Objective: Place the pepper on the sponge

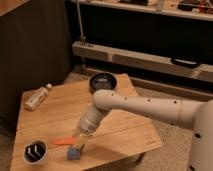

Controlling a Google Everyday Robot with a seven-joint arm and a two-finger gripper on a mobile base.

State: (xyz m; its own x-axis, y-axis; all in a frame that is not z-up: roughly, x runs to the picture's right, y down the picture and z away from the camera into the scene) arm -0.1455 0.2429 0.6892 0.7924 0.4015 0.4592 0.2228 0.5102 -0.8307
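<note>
The orange-red pepper (62,141) hangs just above the wooden table (127,134) near its front left, sticking out to the left of my gripper (80,140). The gripper is shut on the pepper's right end. The white arm reaches down to it from the right. Right below and in front of the gripper lies the small blue-grey sponge (75,153), with the gripper's tips almost at its top edge. The pepper is a little left of and above the sponge, not on it.
A white cup with a dark inside (35,152) stands at the front left corner, close to the pepper. A dark round bowl (102,81) sits at the table's back edge. A pale bottle (37,97) lies on its side at the back left.
</note>
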